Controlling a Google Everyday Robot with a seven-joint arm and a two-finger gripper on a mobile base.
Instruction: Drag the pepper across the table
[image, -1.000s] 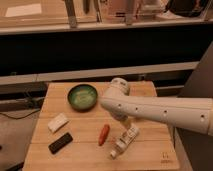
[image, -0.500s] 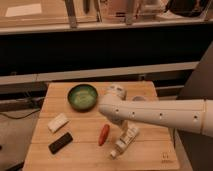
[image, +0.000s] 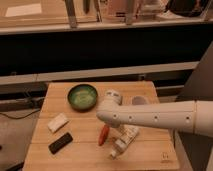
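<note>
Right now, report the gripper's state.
Gripper: open, holding nothing; it hangs at the end of the arm, just above the pepper, which lies free on the table.

hand: hidden beneath arm (image: 155, 117), by pepper (image: 103, 134); bottle (image: 125, 141): partly covered; arm: cut off right
</note>
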